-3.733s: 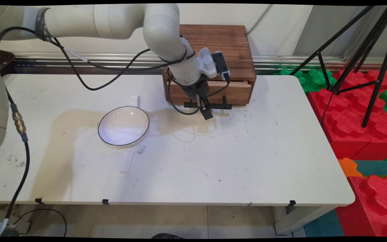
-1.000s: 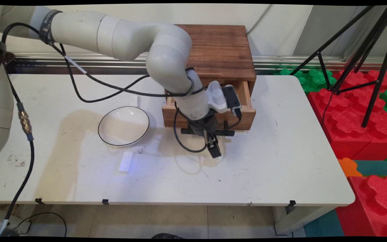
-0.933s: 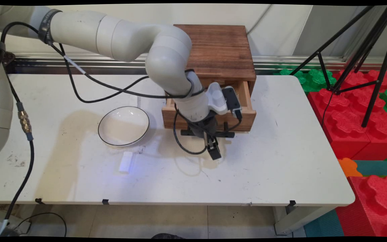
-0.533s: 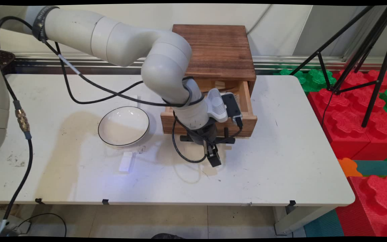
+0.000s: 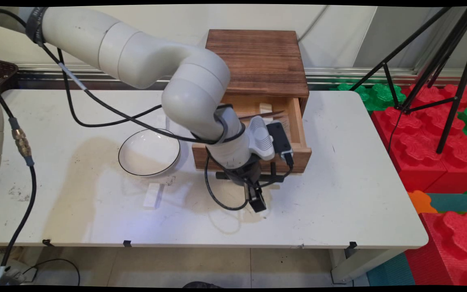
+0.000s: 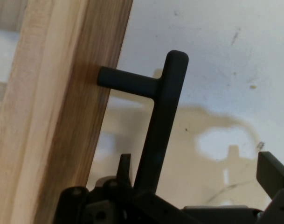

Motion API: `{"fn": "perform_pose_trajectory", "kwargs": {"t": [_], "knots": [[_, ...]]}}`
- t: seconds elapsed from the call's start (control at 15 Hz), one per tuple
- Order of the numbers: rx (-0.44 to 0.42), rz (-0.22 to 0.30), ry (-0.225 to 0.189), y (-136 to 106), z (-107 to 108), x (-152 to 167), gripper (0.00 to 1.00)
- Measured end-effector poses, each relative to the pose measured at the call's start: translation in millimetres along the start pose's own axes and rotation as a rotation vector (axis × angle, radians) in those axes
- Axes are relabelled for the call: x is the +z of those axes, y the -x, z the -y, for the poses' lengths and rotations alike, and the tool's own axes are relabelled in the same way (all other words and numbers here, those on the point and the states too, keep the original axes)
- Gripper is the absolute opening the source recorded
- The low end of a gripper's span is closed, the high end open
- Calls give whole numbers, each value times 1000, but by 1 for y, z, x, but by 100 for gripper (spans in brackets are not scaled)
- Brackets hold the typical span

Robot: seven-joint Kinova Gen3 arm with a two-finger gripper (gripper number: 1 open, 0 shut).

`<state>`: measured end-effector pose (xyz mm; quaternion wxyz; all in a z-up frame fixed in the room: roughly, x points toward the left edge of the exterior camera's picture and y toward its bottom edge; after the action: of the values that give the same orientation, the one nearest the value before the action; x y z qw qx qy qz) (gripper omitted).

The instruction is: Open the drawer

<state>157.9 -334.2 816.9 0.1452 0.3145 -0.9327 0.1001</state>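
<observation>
The black handle is standing off the pale front of the drawer on a short post, and its bar is running down between the fingers of the claw. The claw is sitting open around that bar rather than clamped on it: one finger is lying close against the bar on the drawer side, while the other finger is standing well apart from it, with bare tabletop showing in the gap. So the bar is being hooked, not pinched, and it is lying off-centre in the claw.

From above, the drawer is standing pulled out of the dark wooden box, with a small pale block and a thin dark stick lying inside. The claw is pointing down at the table just in front of the drawer – its tips reaching below the handle. A white bowl is sitting to the picture's left of the drawer, and a small white block is lying near the bowl's near rim
</observation>
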Motion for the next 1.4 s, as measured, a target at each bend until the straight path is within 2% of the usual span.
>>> {"fn": "perform_pose_trajectory", "kwargs": {"t": [0.47, 1.4], "knots": [[-5, 3, 0, 8, -22, -4, 100], [-9, 8, 27, 16, -60, -10, 100]]}}
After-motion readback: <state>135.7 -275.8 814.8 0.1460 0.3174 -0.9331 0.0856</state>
